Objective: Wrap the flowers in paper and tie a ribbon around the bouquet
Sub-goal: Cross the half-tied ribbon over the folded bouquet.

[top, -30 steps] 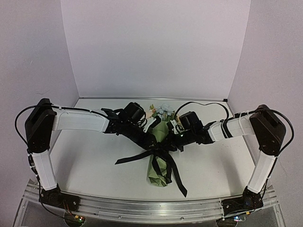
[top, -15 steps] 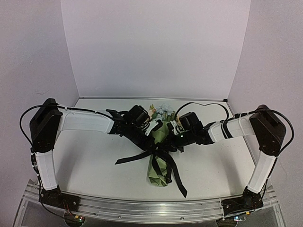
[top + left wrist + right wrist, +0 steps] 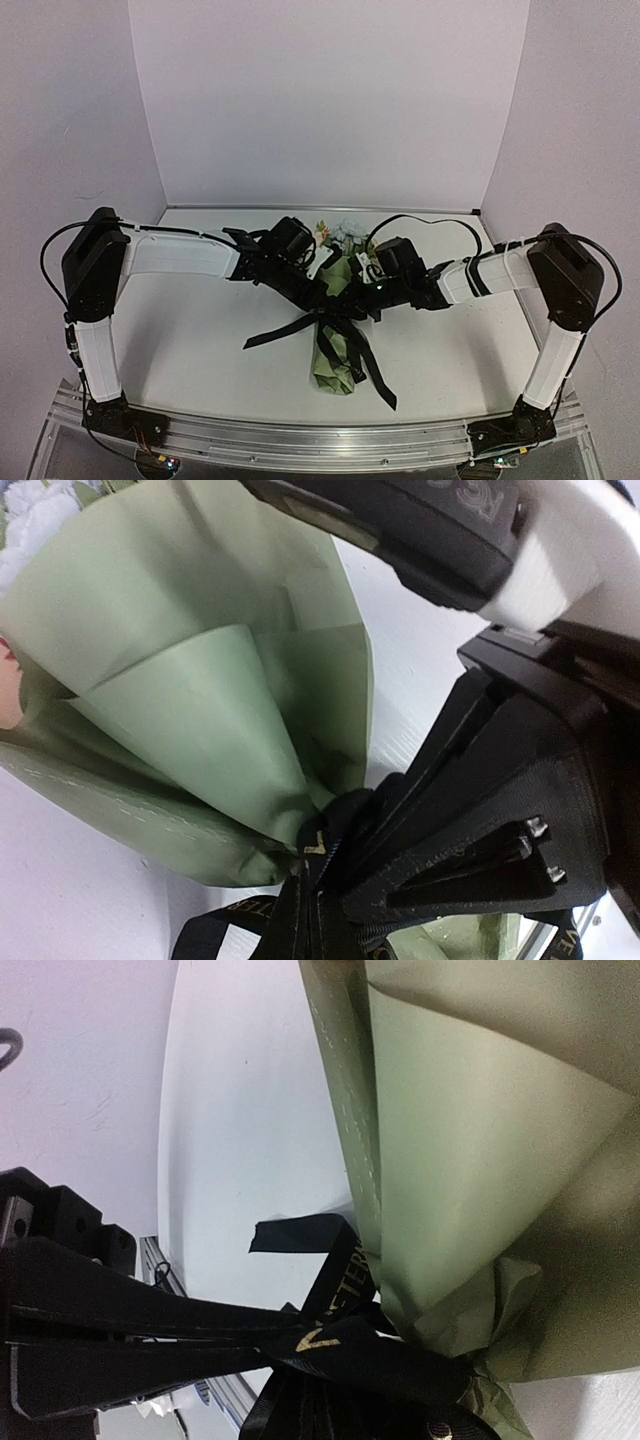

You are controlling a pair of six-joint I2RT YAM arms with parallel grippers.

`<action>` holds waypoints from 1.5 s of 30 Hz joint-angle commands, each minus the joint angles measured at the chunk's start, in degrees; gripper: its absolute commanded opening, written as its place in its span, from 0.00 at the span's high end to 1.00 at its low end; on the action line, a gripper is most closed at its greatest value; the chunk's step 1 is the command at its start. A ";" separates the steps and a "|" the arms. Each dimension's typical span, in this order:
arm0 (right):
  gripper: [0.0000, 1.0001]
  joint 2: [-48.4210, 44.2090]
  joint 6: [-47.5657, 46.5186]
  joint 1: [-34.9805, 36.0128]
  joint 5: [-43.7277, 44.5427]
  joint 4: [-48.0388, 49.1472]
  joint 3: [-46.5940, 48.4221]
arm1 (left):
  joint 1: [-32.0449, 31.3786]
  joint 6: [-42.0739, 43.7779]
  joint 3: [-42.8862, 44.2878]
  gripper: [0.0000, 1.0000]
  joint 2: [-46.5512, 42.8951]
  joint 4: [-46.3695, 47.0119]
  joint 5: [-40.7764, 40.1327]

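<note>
So the bouquet (image 3: pixel 335 345) is lying in the middle of the desk (image 3: pixel 190 340), with the flowers (image 3: pixel 345 233) pointing at the far edge and the narrow end of the paper (image 3: pixel 335 378) pointing at the near edge. The ribbon (image 3: pixel 285 330) is going round the waist of the cone. Its loose tails are trailing toward the left edge and the near edge.

Your left gripper (image 3: pixel 325 300) is reaching in from the left side and your right gripper (image 3: pixel 362 300) from the right, and they're meeting at that waist. In the wrist views both are looking clenched, each pinching a strand of ribbon right beside the knot. The left jaws are sitting where the ribbon is bunching against the paper, and the right jaws are flattening a lettered strand.

Looks to me like you're cinching the knot. If so, I'd be pulling the two strands straight apart, level with the desk, toward the left and right edges, slow and even. Pulling upward is risking lifting the whole cone, and tugging one side harder is likely dragging the bouquet sideways or crumpling that thin paper. Also be checking that neither jaw is grabbing paper along with ribbon, since I can't tell that on the left side
</note>
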 commanded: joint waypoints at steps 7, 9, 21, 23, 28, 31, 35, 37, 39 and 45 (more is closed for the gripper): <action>1.00 4.03 2.94 0.24 7.19 12.25 -0.90 | -0.59 -0.47 0.43 1.00 -5.29 4.73 5.36; 1.00 4.76 2.94 0.24 8.53 13.45 -1.41 | -0.76 -0.40 -0.19 1.00 -5.45 5.18 6.45; 1.00 4.25 0.87 0.42 10.72 14.56 -3.55 | -1.40 -0.61 -1.19 0.93 -3.09 5.26 4.31; 1.00 4.36 0.80 0.42 10.38 14.58 -3.43 | -1.32 -0.82 -1.10 0.86 -2.60 5.30 3.59; 1.00 4.52 0.06 0.42 9.15 14.55 -3.11 | -1.30 -0.91 -1.49 0.65 -3.55 6.70 1.97; 1.00 4.84 -0.14 0.42 8.53 14.59 -2.41 | -1.16 -0.19 -1.34 0.55 -4.58 7.42 2.47; 1.00 5.23 -0.21 0.42 8.13 14.61 -1.71 | -0.26 0.19 -1.43 0.47 -5.77 7.85 3.16; 1.00 5.37 -0.22 0.42 7.94 14.59 -1.60 | 0.29 0.49 -2.03 0.42 -6.51 8.23 3.70; 1.00 5.46 -0.22 0.42 7.69 14.59 -1.50 | 0.55 0.83 -2.37 0.40 -7.16 8.50 4.03; 1.00 5.33 -0.39 0.42 7.15 14.60 -1.41 | 1.17 0.91 -3.00 0.34 -9.30 9.75 4.47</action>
